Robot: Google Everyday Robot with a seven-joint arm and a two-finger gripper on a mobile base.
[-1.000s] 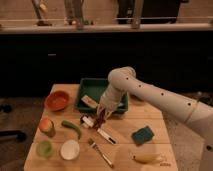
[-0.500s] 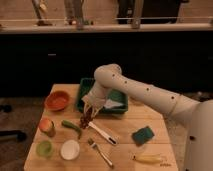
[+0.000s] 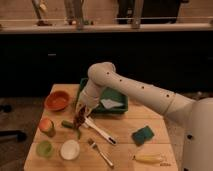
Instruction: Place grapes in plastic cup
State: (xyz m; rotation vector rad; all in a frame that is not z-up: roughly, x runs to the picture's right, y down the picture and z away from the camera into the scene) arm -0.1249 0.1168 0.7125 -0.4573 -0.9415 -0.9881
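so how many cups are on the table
2: the pale-green plastic cup at the front-left corner, and a yellowish cup just behind it. None look hidden. The gripper, shut on the grapes, hangs right of them.

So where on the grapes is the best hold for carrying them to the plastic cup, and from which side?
The upper end, from above. The grapes are a long narrow bunch, hanging under the gripper, which is shut on their top beside the green chili pepper. That probably leaves the lower end free to enter the plastic cup first.
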